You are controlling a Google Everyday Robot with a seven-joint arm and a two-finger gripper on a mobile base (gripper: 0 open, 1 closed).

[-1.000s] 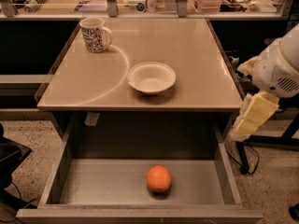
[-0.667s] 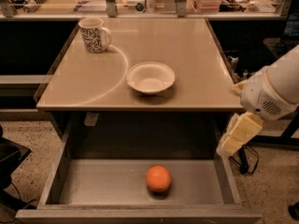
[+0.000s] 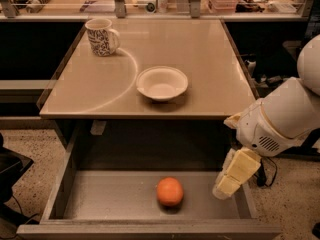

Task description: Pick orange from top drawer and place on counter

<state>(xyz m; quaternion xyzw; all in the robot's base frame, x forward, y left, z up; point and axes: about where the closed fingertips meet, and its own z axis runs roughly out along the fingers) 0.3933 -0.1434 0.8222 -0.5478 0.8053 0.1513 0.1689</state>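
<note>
The orange [image 3: 170, 191] lies on the grey floor of the open top drawer [image 3: 105, 196], a little right of its middle. The beige counter [image 3: 100, 89] is above the drawer. My gripper [image 3: 231, 179], with pale yellow fingers, hangs from the white arm [image 3: 282, 119] at the drawer's right side. It points down into the drawer, about a hand's width right of the orange and apart from it. It holds nothing.
A white bowl [image 3: 162, 83] sits on the counter near its front middle. A patterned mug [image 3: 101, 36] stands at the back left. A cluttered wooden shelf with metal posts [image 3: 150, 1] runs behind the counter. The drawer's front rim [image 3: 150, 229] is at the bottom.
The arm and gripper have moved left and down, from beside the counter's right edge into the right end of the drawer, closer to the orange. The orange has not moved.
</note>
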